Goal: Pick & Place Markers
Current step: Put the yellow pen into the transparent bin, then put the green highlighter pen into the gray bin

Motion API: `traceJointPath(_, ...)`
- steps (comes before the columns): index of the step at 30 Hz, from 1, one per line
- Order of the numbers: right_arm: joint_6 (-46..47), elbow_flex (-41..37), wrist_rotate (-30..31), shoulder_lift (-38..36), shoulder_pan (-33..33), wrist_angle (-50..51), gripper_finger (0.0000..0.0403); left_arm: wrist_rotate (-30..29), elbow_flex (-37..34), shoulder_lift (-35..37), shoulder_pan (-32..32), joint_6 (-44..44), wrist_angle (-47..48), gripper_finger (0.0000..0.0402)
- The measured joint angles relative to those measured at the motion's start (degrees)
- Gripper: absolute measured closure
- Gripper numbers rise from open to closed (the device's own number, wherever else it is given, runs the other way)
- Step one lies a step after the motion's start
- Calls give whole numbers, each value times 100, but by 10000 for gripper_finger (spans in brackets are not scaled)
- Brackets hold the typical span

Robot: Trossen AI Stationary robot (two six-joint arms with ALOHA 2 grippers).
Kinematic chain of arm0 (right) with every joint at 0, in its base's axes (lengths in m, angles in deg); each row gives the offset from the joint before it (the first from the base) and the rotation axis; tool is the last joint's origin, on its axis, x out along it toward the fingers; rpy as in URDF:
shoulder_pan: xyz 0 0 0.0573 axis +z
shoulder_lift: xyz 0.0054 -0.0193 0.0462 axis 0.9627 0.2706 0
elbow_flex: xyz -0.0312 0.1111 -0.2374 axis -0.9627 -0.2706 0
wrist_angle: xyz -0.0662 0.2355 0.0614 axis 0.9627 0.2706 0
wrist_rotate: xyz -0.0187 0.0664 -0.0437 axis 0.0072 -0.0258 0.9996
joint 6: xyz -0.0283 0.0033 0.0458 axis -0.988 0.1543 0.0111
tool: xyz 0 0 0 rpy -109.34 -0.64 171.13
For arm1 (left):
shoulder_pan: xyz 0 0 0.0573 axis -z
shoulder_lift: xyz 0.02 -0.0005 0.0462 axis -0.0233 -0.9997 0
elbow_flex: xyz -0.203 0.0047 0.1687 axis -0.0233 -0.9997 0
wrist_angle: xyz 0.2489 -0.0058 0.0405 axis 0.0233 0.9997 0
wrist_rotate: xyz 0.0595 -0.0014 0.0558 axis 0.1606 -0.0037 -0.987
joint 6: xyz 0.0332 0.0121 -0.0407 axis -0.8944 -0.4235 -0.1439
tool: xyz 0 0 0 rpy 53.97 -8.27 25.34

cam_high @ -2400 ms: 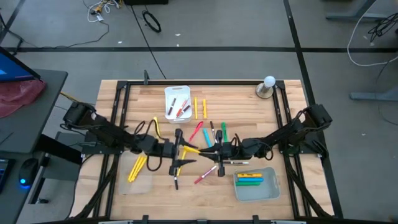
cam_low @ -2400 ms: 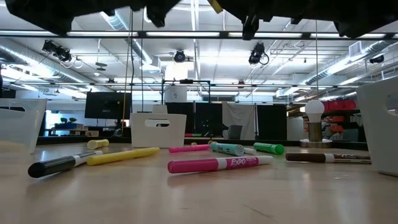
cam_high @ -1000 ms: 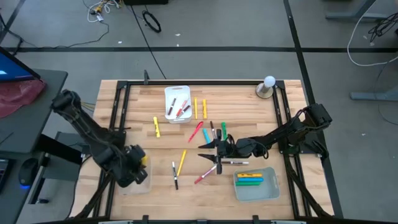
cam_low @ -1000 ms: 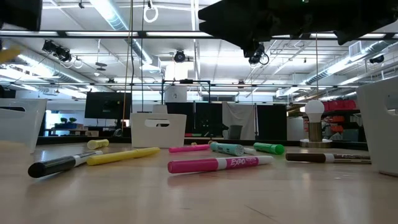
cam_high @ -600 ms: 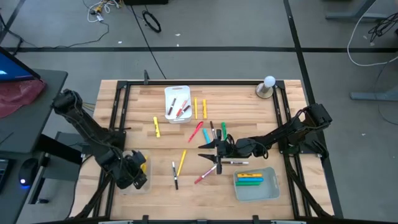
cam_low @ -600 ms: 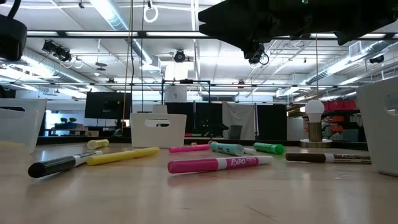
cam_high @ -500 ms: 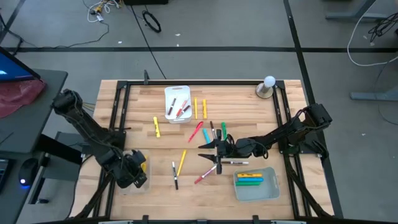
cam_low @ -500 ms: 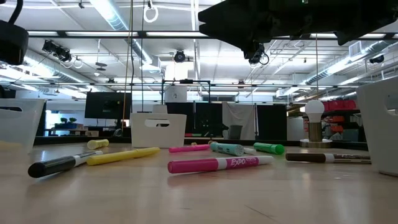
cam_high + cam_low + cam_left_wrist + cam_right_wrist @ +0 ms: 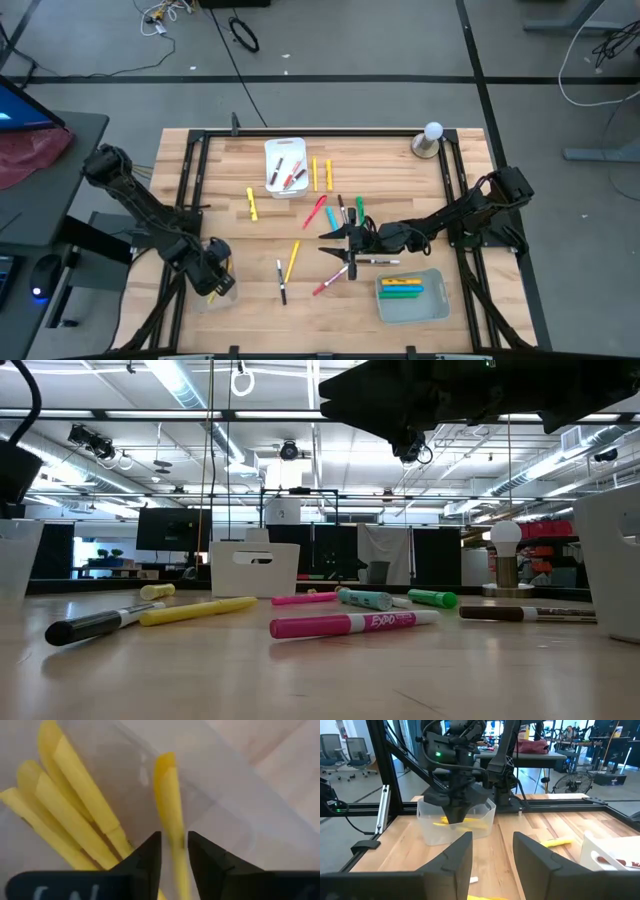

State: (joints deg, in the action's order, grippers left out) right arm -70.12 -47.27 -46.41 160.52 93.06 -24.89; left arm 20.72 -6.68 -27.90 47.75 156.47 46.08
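Observation:
My left gripper (image 9: pixel 208 276) hangs over the clear tray (image 9: pixel 226 296) at the table's near left. In the left wrist view a yellow marker (image 9: pixel 169 805) runs between its slightly parted fingers, beside other yellow markers (image 9: pixel 75 815) lying in the tray. My right gripper (image 9: pixel 340 246) hovers open and empty above the table's middle. Loose markers lie flat there: yellow (image 9: pixel 291 260), pink (image 9: pixel 328 283), green (image 9: pixel 360 212), red (image 9: pixel 316 212). My left gripper points down into the clear tray with the yellow marker's near part (image 9: pixel 175 845) in the narrow gap between its fingers, which lie across it. The marker's far end (image 9: pixel 165 762) lies by the tray wall. Whether the fingers touch it, I cannot tell.
A white bin (image 9: pixel 285 165) with red markers stands at the far middle. A grey tray (image 9: pixel 411 295) at the near right holds green, yellow and blue markers. A round lamp (image 9: pixel 430 140) stands at the far right. Black frame rails run along both sides.
My left gripper has sunk with the yellow marker into the clear tray at the near left and turned a lot. In the low view the tray has slid slightly toward the table's left edge. My right gripper has kept still.

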Motion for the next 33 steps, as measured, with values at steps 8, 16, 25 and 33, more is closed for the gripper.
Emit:
traceJointPath(8,-2,0,0,0,0,32,259,822,341,31,-106,-463,309,289)
traceJointPath(16,-6,0,0,0,0,81,259,-78,1746,31,-107,-1253,1813,329)
traceJointPath(25,-15,0,0,0,0,308,259,-4266,2279,31,-125,-3860,1070,353)
traceJointPath(33,215,-4,491,-474,159,1453,259,-5186,2264,-16,-696,-4469,970,352)
